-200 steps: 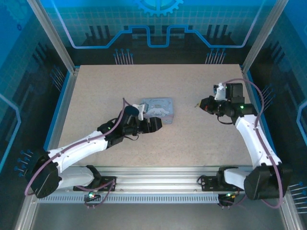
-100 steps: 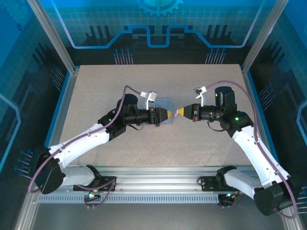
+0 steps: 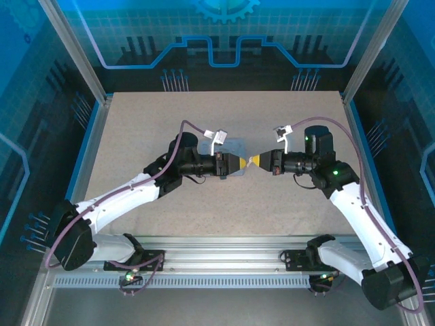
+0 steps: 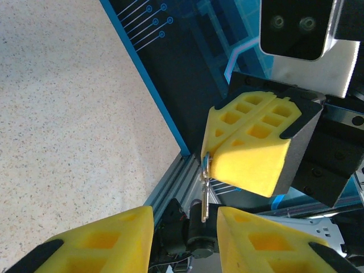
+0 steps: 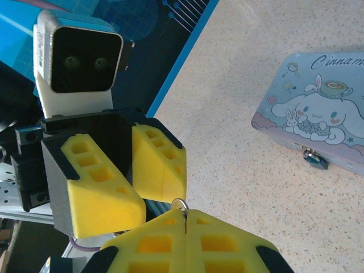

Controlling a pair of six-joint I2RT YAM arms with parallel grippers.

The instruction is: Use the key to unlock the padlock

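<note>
Currently: mid-air key handoff, by the look of it. Right gripper (image 5: 185,219) is clenched on the key (image 4: 206,187) (thin flat metal, small ring at the head) between blocky yellow foam pads (image 4: 250,153). Left gripper (image 4: 185,211) sits released, pads either side of the blade, not pinching. Next move calls for a square close with no twist. Beyond, the padlock (image 5: 314,158), a tiny dark lump, sits at the front edge of the pale blue printed tin (image 5: 318,114) on the speckled worktop (image 3: 136,129).

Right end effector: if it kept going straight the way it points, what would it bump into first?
Probably the left end effector, which faces the right end effector almost tip to tip. The key it pinches points into the gap between the left one's open fingers; exact depth is unclear.
</note>
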